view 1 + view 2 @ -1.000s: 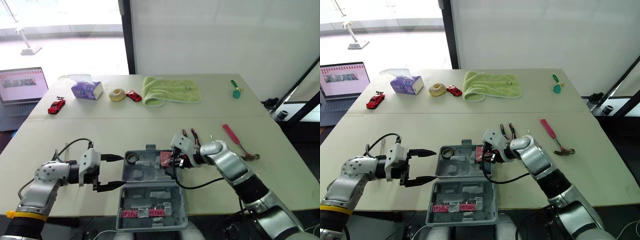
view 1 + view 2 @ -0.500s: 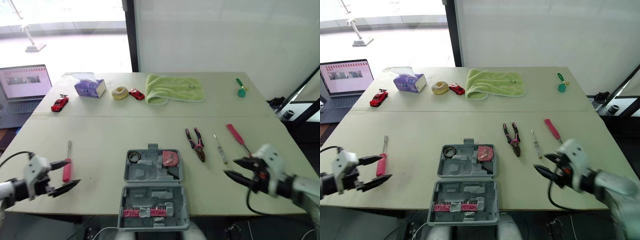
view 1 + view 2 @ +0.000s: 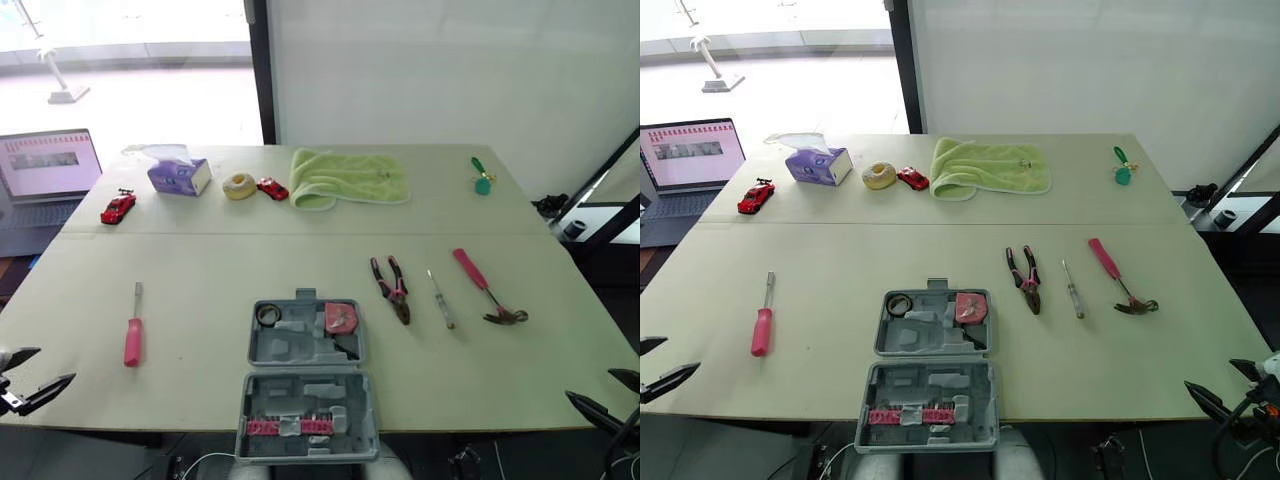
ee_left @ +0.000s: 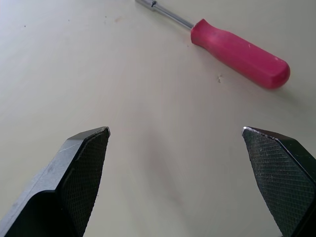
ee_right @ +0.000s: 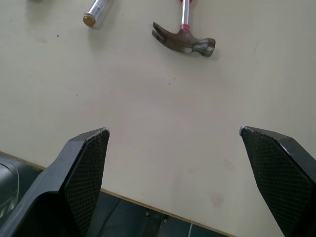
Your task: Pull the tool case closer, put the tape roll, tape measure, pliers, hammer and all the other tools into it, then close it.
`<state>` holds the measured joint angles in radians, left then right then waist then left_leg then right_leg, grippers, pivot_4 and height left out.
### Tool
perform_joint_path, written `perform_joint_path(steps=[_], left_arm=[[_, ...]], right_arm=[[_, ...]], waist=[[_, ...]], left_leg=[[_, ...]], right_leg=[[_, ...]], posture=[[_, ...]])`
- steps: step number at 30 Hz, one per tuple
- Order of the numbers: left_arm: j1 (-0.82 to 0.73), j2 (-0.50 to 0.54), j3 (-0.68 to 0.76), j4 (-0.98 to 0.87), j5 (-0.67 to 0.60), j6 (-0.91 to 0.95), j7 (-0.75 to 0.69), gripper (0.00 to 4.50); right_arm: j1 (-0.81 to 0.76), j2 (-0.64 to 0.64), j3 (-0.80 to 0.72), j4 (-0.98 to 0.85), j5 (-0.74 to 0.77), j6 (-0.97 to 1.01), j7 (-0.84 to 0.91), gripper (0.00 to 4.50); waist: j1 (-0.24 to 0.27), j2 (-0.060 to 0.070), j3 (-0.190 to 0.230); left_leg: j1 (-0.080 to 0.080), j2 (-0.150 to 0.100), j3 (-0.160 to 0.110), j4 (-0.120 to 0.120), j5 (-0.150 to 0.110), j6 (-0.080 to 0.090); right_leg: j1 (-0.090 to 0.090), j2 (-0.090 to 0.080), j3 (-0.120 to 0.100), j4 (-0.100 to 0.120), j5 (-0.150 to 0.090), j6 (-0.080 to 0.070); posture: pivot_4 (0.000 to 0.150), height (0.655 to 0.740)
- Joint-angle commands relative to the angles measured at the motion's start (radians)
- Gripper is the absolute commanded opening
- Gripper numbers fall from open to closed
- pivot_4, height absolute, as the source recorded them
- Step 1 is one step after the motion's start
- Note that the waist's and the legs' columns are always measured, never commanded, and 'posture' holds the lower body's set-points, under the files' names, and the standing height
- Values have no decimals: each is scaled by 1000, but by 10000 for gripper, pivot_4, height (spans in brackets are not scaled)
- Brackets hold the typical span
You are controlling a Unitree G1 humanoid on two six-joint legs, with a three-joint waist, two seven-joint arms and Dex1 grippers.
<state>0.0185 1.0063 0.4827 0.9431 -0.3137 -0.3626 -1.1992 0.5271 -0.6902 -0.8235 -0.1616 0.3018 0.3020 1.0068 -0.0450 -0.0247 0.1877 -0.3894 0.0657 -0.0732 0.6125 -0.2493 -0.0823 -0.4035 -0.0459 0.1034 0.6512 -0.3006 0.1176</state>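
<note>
1. Hovering low off the near edge of the table, the left gripper and the right gripper both have fingers spread wide, with nothing held.
2. The tool case lies open at near centre, close to us, with the lid half nearest and the tray half beyond it.
3. In the tray half we see what we take for the tape roll, a dark ring, and the tape measure, a red block. We judge both already packed.
4. Loose on the table are the pliers, slim screwdriver and hammer right of the case, and the red screwdriver well left of it.
5. The step in hand, we judge, is fetching the loose tools. The right gripper suits the three on the right. The left gripper suits the red screwdriver, which lies just beyond its fingers.
6. To do it well, we come down from above, straddle each handle crosswise near its balance point, and close fully before lifting. On the pliers we pinch both handles together so they don't swing apart.
7. We lay each tool flat in a free moulded recess, since anything riding proud may block the lid.
8. We leave the towel at the far side alone.
</note>
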Motion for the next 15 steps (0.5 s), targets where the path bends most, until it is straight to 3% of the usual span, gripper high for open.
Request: perform_joint_path(steps=[1, 5, 8, 11, 15], left_arm=[[-29, -15, -21, -45, -4, -6, -19, 45000], [-36, -75, -47, -203, -40, 58, -29, 45000], [32, -149, -96, -483, -91, 155, -38, 45000], [94, -195, -150, -735, -146, 282, -33, 45000], [122, -245, -203, -915, -163, 343, -7, 45000]], right_arm=[[-10, -7, 29, -66, 22, -8, -23, 44725], [-7, 11, 101, -231, 73, 81, -63, 44725], [-18, 34, 201, -414, 120, 199, -142, 44725], [-86, 81, 355, -568, 142, 339, -284, 44725], [-186, 179, 550, -636, 69, 475, -505, 44725]], waist=[[0, 0, -1], [1, 2, -1], [1, 2, -1], [1, 1, -1], [3, 0, -2]], left_leg=[[1, 0, 0, 0, 0, 0], [1, 0, 0, 0, 0, 0], [0, 1, 0, 0, 0, -1], [0, 1, -1, 0, 0, -1], [0, 0, -1, 2, 1, -2]], right_leg=[[1, 0, 0, 0, 0, 0], [1, 0, 0, 0, 0, 0], [1, 1, 0, 1, 1, 2], [1, 1, 0, 1, 2, 4], [1, 1, 0, 1, 1, 2]], posture=[[1500, 7400], [1500, 7400], [1500, 7400], [1500, 7400], [1500, 7400]])
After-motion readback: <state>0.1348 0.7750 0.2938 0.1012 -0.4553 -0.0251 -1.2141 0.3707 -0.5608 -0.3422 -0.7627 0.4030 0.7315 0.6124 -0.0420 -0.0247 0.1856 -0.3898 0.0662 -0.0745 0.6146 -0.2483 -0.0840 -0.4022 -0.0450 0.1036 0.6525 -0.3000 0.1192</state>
